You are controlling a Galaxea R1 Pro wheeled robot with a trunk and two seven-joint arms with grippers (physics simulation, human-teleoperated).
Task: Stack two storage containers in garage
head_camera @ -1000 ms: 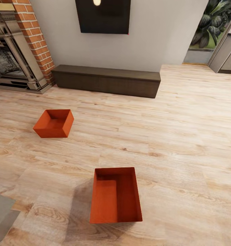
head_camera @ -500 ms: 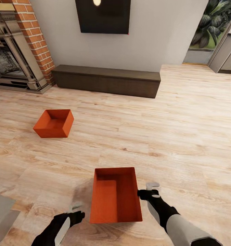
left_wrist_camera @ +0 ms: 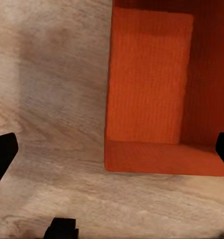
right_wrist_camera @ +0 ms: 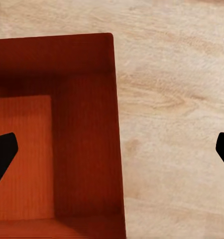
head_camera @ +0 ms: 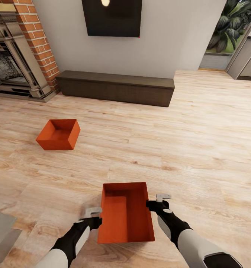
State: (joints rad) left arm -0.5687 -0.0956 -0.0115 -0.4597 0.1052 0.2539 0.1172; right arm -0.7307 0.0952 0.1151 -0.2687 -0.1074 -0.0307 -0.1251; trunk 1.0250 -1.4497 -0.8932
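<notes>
Near storage container, rigid, likely light, slick-walled: I take its long rims, left hand and right hand both wide, flanking at 9 and 3 o'clock.

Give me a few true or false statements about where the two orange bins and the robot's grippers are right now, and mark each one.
1. Both bins sit on the wood plank floor. True.
2. The near bin lies between the left gripper and the right gripper. True.
3. The far bin is stacked on the near one. False: they lie apart, the far one nearer the brick fireplace.
4. The near bin holds a ball. False: it is empty.
5. Both grippers are open, one at each long side of the near bin. True.
6. The right gripper holds the far bin. False: it holds nothing.
</notes>
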